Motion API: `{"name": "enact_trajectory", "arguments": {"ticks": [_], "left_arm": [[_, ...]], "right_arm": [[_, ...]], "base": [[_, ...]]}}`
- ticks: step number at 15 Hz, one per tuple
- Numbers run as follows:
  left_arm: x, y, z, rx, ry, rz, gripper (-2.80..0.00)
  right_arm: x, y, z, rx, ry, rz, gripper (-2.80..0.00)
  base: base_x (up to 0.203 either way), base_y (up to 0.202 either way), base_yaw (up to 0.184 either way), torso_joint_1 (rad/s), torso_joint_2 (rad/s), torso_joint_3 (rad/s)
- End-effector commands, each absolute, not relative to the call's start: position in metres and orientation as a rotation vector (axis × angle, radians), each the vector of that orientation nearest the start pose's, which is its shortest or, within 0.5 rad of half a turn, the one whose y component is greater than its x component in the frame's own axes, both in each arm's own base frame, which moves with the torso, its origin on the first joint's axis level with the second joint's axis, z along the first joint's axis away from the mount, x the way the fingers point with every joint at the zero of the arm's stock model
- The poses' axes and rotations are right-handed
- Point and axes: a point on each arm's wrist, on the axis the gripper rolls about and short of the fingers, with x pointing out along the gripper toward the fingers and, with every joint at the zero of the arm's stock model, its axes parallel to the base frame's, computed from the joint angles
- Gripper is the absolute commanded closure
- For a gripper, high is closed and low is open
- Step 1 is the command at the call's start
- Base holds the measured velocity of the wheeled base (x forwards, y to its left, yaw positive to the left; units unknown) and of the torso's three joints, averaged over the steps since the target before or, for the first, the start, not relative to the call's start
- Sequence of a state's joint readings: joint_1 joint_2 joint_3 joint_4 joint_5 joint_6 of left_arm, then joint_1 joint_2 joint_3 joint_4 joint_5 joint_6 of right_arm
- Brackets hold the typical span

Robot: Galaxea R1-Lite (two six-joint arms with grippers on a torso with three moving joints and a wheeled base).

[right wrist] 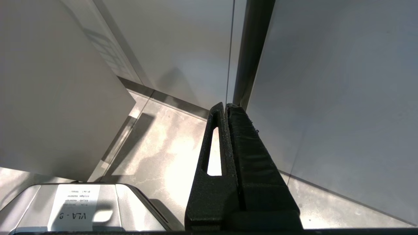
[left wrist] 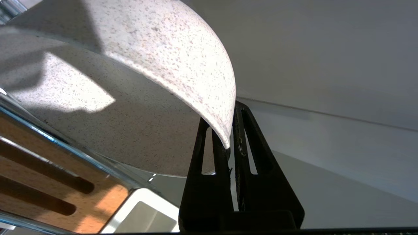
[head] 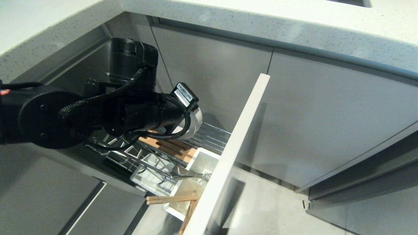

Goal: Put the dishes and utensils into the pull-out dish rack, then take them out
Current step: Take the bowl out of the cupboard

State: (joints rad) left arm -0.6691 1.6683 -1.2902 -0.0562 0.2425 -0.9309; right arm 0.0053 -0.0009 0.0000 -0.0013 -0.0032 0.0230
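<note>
My left gripper (left wrist: 228,130) is shut on the rim of the white speckled bowl (left wrist: 169,49), one finger inside the wall and one outside. The bowl (head: 197,119) hangs tilted over the back of the pull-out dish rack (head: 212,138), just above its slotted wooden strip (head: 169,147). The grey metal spoon (head: 186,176) lies in the white cutlery caddy (head: 204,160). The light-wood chopsticks (head: 172,198) stick out of the caddy's front end. The plate is out of view. My right gripper (right wrist: 226,106) is shut and empty, parked low over the floor.
The rack's tall pale front panel (head: 238,140) stands out into the room, right of the caddy. Grey cabinet doors (head: 326,117) run under a speckled countertop (head: 294,23). A white tray (head: 148,178) lies under the wire prongs. The robot's base (right wrist: 78,205) shows below the right gripper.
</note>
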Motion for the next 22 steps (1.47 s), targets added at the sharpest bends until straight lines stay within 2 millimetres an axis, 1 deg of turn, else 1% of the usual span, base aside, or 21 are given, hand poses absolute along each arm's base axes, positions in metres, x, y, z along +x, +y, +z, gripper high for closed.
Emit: {"name": "enact_trajectory", "arguments": {"ticks": [1,6,8,10,12,14,18,19,22], "left_arm": [[0.240,-0.183,0.288,-0.797,0.419,-0.276,0.00],[0.224,-0.171,0.307,-0.828,0.372,-0.315,0.00],[0.211,-0.162,0.321,-0.848,0.336,-0.345,0.00],[0.191,-0.147,0.340,-0.864,0.279,-0.392,0.00],[0.162,-0.126,0.360,-0.865,0.199,-0.460,0.00],[0.131,-0.102,0.380,-0.868,0.107,-0.527,0.00],[0.071,-0.053,0.406,-0.842,-0.085,-0.664,0.00],[0.060,-0.042,0.410,-0.808,-0.141,-0.669,0.00],[0.042,-0.019,0.416,-0.673,-0.320,-0.539,0.00]], "right_arm": [[-0.023,0.000,0.075,0.023,0.000,0.003,0.00],[-0.023,0.000,0.075,0.023,0.000,0.003,0.00],[-0.023,0.000,0.075,0.023,0.000,0.003,0.00],[-0.023,0.000,0.075,0.023,0.000,0.003,0.00],[-0.023,0.000,0.075,0.023,0.000,0.003,0.00],[-0.023,0.000,0.075,0.023,0.000,0.003,0.00],[-0.023,0.000,0.075,0.023,0.000,0.003,0.00],[-0.023,0.000,0.075,0.023,0.000,0.003,0.00],[-0.023,0.000,0.075,0.023,0.000,0.003,0.00]], "base": [[0.000,0.000,0.000,0.000,0.00,0.000],[0.000,0.000,0.000,0.000,0.00,0.000],[0.000,0.000,0.000,0.000,0.00,0.000],[0.000,0.000,0.000,0.000,0.00,0.000],[0.000,0.000,0.000,0.000,0.00,0.000],[0.000,0.000,0.000,0.000,0.00,0.000],[0.000,0.000,0.000,0.000,0.00,0.000],[0.000,0.000,0.000,0.000,0.00,0.000],[0.000,0.000,0.000,0.000,0.00,0.000]]}}
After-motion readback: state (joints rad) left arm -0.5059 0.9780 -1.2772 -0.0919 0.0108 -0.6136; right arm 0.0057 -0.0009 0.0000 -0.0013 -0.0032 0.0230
